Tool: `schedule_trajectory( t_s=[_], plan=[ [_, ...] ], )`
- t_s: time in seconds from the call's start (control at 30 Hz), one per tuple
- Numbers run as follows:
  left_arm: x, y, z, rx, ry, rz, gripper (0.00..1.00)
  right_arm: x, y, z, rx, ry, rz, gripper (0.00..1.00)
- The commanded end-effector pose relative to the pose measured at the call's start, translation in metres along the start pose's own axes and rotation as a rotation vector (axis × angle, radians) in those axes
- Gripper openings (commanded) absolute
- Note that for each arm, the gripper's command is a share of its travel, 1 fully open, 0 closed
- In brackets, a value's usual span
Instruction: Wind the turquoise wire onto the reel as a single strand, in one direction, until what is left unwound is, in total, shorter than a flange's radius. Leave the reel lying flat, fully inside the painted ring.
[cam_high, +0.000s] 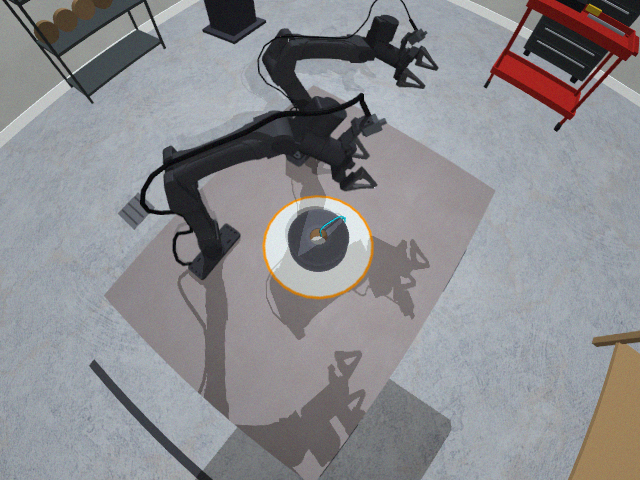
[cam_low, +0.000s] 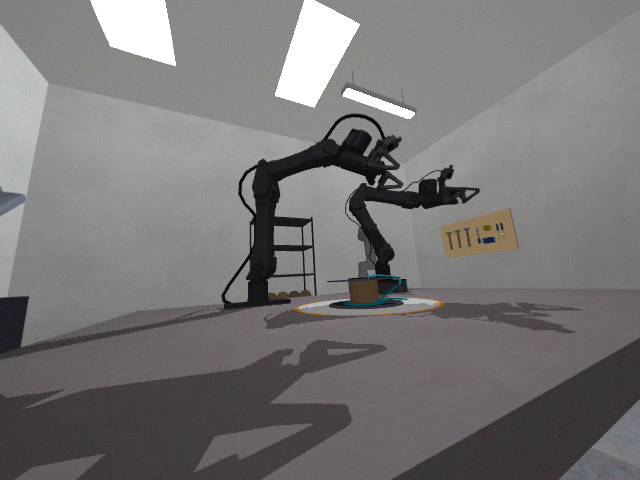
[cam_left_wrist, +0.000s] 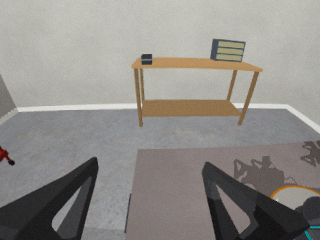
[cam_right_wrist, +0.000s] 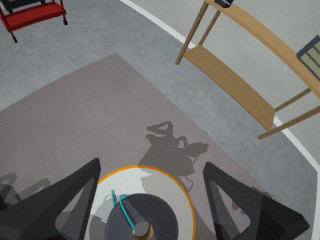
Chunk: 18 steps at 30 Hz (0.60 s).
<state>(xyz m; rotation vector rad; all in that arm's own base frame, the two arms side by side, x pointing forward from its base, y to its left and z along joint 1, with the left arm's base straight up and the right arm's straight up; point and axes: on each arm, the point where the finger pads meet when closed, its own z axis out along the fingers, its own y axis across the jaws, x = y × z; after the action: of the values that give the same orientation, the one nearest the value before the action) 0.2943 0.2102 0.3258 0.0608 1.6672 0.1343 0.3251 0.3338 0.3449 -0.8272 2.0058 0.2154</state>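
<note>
The reel lies flat inside the orange painted ring, with dark flanges and a brown core. The turquoise wire runs over the top flange from near the centre hole to its edge. In the exterior view it bends down beside the core to turquoise wire low at the bottom flange; how much is wound is unclear. My right gripper is open and empty above the reel's far side. My left gripper is open and empty, high and farther away.
Both arms stand on the grey-brown table top. Their shadows fall across it and the ring. A red cart, a shelf rack and a wooden workbench stand beyond the table.
</note>
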Motion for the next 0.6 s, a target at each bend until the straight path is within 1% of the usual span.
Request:
schedule_trajectory(
  t_s=[0.0, 0.57],
  plan=[
    [-0.007, -0.0001, -0.0011, -0.002, -0.012, 0.017, 1.0, -0.0085, -0.0024, -0.0072, 0.002, -0.029, 0.009, 1.0],
    [-0.0076, 0.0031, -0.0014, -0.02, -0.009, 0.014, 1.0, -0.0092, -0.002, -0.0089, -0.003, -0.04, 0.012, 1.0]
  ],
)
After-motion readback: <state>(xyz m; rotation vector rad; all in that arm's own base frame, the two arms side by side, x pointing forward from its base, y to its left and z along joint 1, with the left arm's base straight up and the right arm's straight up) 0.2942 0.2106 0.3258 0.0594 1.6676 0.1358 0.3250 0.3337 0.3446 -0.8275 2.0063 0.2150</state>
